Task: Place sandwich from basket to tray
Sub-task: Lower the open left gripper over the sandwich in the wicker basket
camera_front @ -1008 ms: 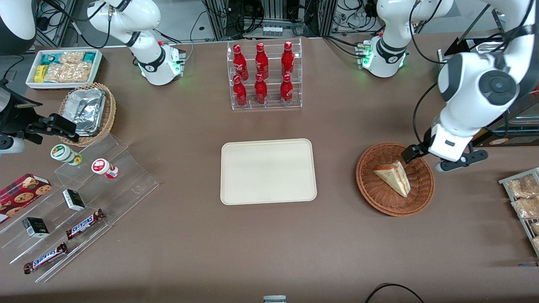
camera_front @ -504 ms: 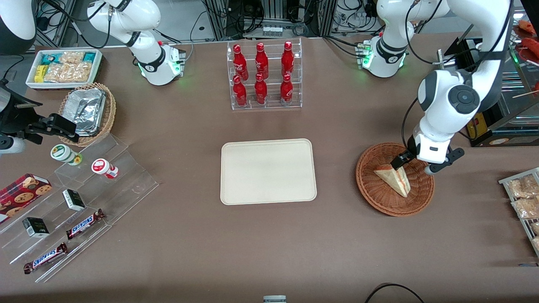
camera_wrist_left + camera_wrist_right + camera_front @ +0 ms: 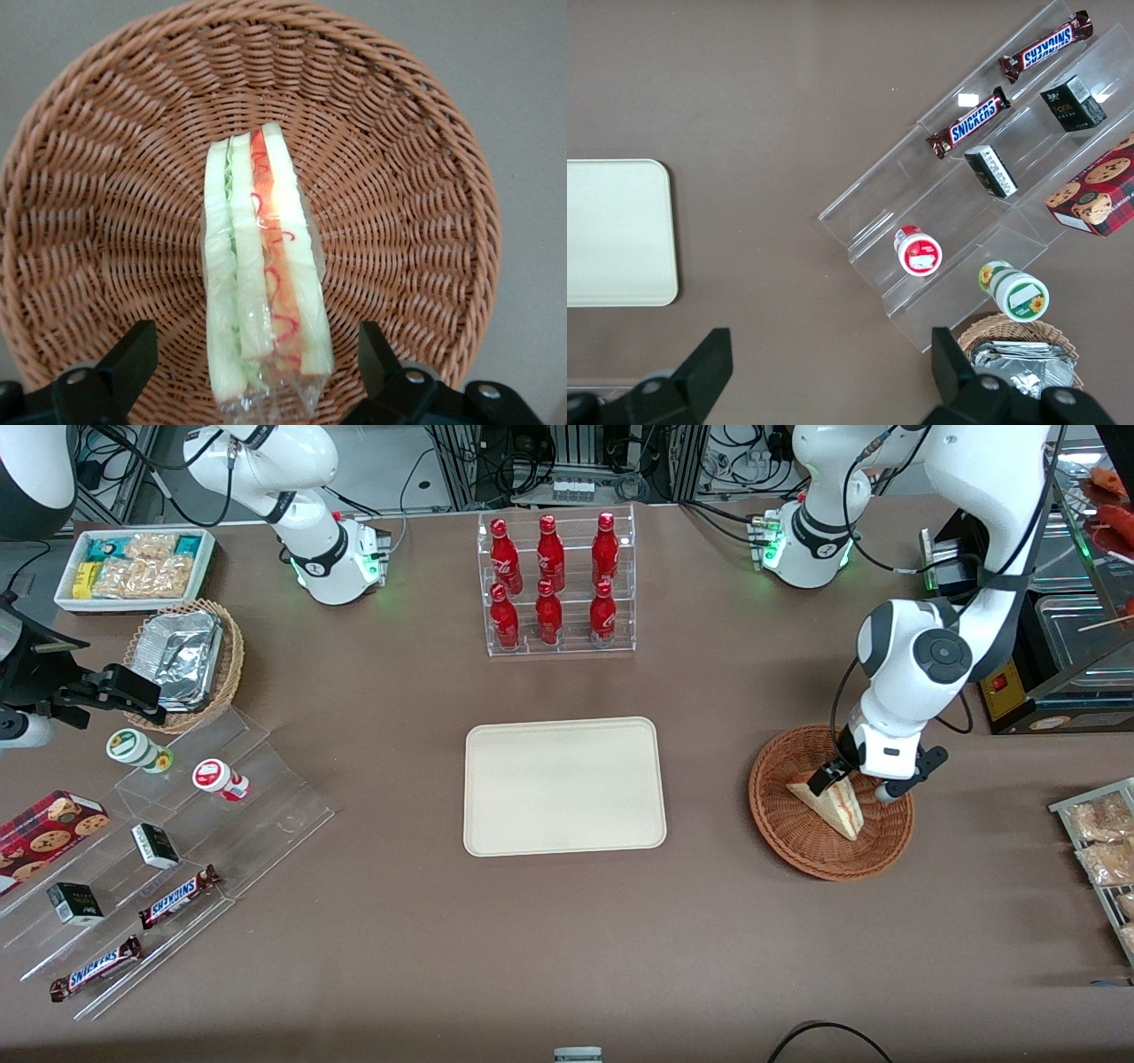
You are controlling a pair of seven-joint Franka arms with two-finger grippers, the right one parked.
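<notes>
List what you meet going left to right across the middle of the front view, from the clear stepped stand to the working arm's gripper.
Clear stepped stand → tray → basket → sandwich in the basket → gripper, open, straddling the sandwich's end farther from the front camera.

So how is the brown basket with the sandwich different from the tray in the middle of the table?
The basket is round, reddish-brown woven wicker; the tray is rectangular, smooth and cream-beige with rounded corners. The basket holds the wrapped sandwich, while the tray holds nothing. The gripper hangs open over the basket, fingers either side of the sandwich, and not over the tray. Both are shallow and sit flat on the brown table.
</notes>
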